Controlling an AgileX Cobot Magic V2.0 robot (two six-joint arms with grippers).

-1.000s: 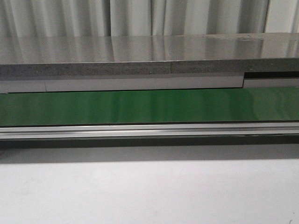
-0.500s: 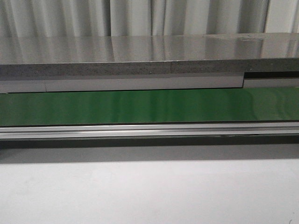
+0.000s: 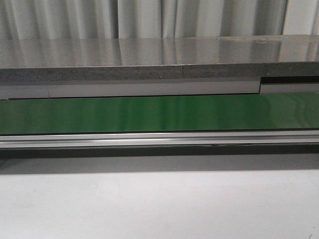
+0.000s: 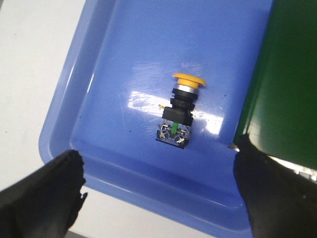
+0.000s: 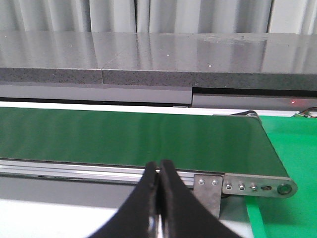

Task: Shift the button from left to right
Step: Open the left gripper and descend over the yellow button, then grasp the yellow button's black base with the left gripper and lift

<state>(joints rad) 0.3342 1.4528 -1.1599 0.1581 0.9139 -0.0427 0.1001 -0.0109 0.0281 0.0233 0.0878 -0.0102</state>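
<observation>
The button point(image 4: 180, 107) has a yellow-orange mushroom cap and a black body with green and metal marks. It lies on its side in a blue tray point(image 4: 94, 74), seen only in the left wrist view. My left gripper point(image 4: 158, 186) is open, its black fingers point(image 4: 42, 193) wide apart above the tray's near rim, short of the button and not touching it. My right gripper point(image 5: 159, 171) is shut and empty, pointing at the green conveyor belt point(image 5: 129, 136). Neither gripper shows in the front view.
The green belt point(image 3: 159, 113) runs across the front view with a metal rail point(image 3: 159, 139) in front and a grey shelf point(image 3: 149, 59) behind. The belt edge point(image 4: 282, 79) lies beside the tray. The belt's end bracket point(image 5: 242, 187) shows in the right wrist view.
</observation>
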